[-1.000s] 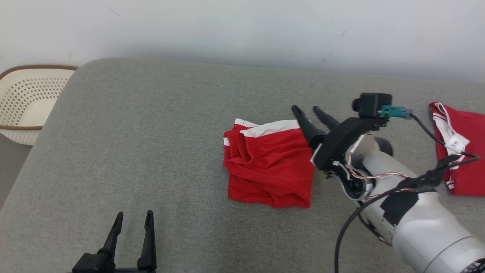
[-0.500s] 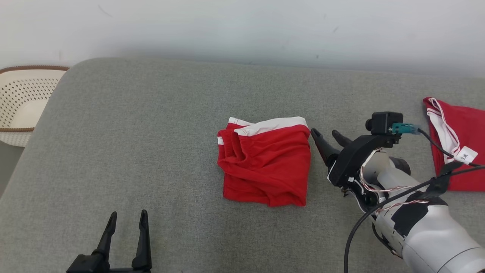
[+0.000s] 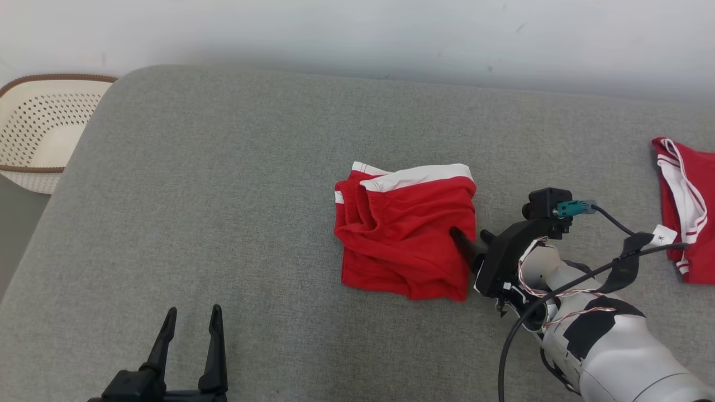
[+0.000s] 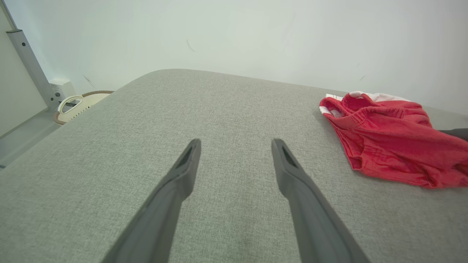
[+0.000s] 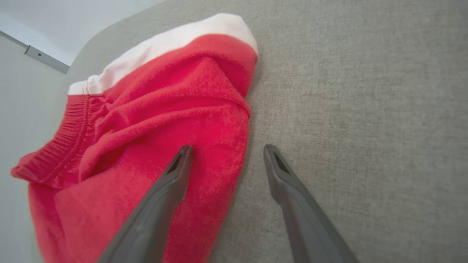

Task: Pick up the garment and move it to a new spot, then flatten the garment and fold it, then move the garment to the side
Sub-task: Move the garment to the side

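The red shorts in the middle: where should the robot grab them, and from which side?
Probably the right-hand edge of the red shorts, coming from the right. The folded layers bunch up thick there, and the right gripper sits beside it, fingers open, one over the cloth and one over the grey cushion.

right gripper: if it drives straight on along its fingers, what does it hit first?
The red garment. The right gripper straddles its edge, open, with one finger over the cloth and the other over the bare grey cushion. Its height above the cloth is unclear.
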Motion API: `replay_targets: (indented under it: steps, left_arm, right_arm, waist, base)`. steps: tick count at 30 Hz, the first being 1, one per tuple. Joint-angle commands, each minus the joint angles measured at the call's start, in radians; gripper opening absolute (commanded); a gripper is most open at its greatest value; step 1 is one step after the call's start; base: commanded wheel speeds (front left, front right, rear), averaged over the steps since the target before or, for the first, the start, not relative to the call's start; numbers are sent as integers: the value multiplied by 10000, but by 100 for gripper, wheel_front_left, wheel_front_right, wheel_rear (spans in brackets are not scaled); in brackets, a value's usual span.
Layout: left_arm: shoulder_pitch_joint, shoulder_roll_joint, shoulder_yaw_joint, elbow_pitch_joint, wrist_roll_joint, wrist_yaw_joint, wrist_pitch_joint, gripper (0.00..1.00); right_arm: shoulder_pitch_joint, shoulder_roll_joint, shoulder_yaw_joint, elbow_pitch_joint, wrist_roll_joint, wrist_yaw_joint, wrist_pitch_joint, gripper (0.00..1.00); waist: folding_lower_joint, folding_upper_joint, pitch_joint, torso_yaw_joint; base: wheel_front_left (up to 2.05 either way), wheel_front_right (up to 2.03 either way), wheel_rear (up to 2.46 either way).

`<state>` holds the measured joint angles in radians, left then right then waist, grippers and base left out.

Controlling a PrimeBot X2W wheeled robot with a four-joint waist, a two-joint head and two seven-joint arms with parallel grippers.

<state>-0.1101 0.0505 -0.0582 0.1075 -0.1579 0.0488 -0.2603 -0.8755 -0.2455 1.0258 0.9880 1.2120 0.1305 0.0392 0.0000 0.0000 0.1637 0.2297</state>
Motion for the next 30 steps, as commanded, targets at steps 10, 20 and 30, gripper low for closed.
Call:
replay_targets:
  steps: [10, 20, 30]
  left_arm:
    - [-111, 7, -89, 68, -228, 46, -39, 100]
    - [98, 5, 147, 18, -109, 79, -38, 100]
    - [242, 7, 532, -80, 127, -71, -38, 100]
  right_arm:
    - [-26, 330, 184, 21, 425, 5, 498, 0]
    - [-271, -208, 867, -566, -166, 5, -227, 0]
    - [-987, -1062, 1695, -1136, -771, 5, -258, 0]
  waist:
    - [0, 0, 142, 129]
    - [0, 0, -85, -393]
    - [0, 0, -191, -1568]
  base:
    - [0, 0, 0]
    - [0, 0, 0]
    - [0, 0, 0]
